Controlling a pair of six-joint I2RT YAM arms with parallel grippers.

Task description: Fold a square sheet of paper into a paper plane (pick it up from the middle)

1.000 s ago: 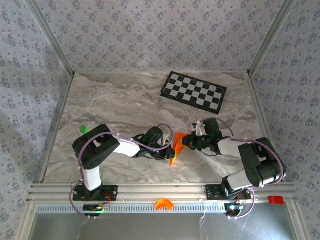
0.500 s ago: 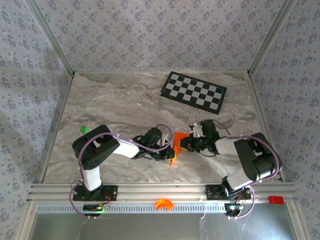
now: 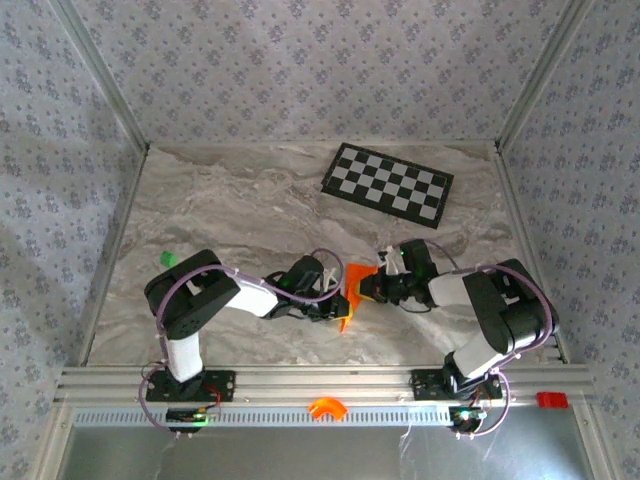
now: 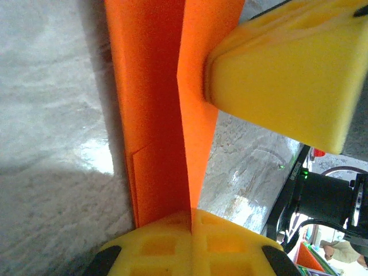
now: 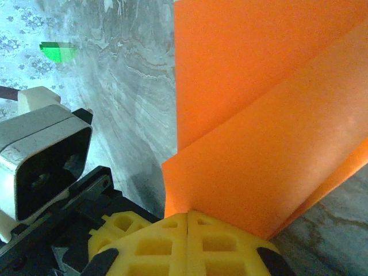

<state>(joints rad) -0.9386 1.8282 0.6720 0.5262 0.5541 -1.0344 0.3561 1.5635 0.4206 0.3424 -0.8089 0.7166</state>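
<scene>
Where the two arms meet, low in the centre of the top view, the orange paper sheet (image 3: 352, 290) stands on edge above the marbled desk (image 3: 230, 210), creased into angular folds. I cannot tell whether its lower tip touches the desk.

Left gripper (image 3: 333, 303): closed on the sheet from the left. In its wrist view the yellow pads are pinched together at the bottom of the frame. The paper rises out of the seam between them, with a sharp crease running up the middle.

Right gripper (image 3: 368, 288): closed on the sheet from the right. In its wrist view the pads meet on a lower corner, and two overlapping orange flaps fan toward the upper right.

The two grippers sit just beside each other, with the paper between them.

Checkerboard (image 3: 388, 182): flat at the upper right of the desk, well apart from the paper. Small green piece (image 3: 167, 258): near the left arm's elbow. Orange arch-shaped part (image 3: 325, 407): on the rail, bottom centre.
</scene>
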